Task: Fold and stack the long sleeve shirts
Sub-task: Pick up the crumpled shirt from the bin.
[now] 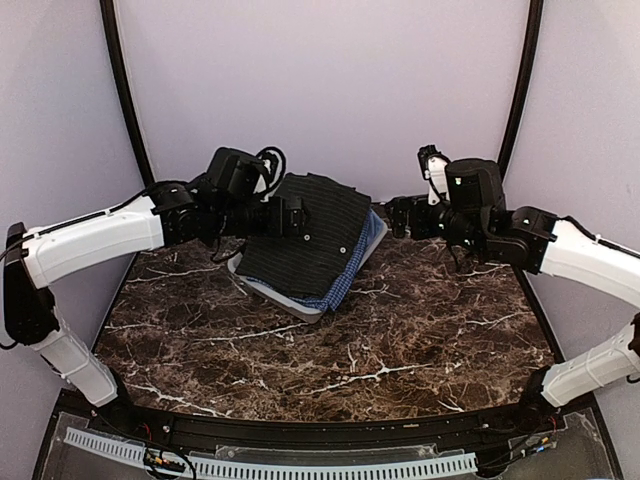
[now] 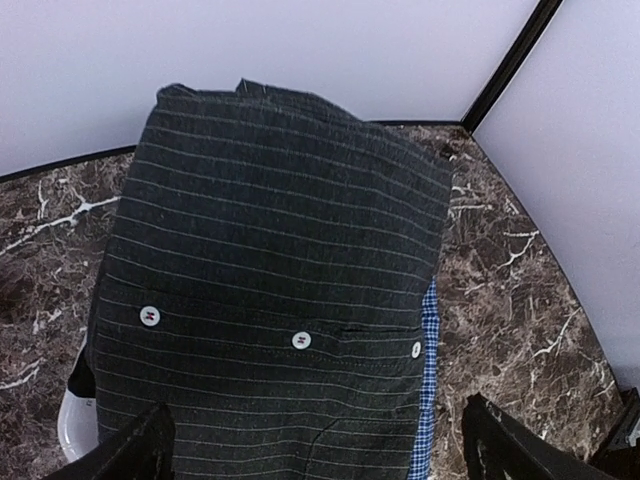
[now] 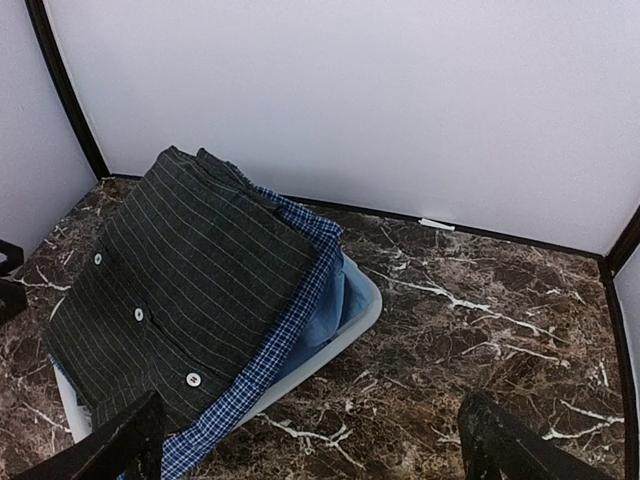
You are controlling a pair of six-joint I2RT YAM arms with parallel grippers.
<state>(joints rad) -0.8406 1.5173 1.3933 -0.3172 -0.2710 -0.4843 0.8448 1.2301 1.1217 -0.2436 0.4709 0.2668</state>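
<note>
No text, label, brand, number or sign can be read in any of the three views. In the right wrist view a small white strip (image 3: 437,224) lies at the foot of the back wall (image 3: 400,100), but it is too small to tell if anything is written on it.
</note>
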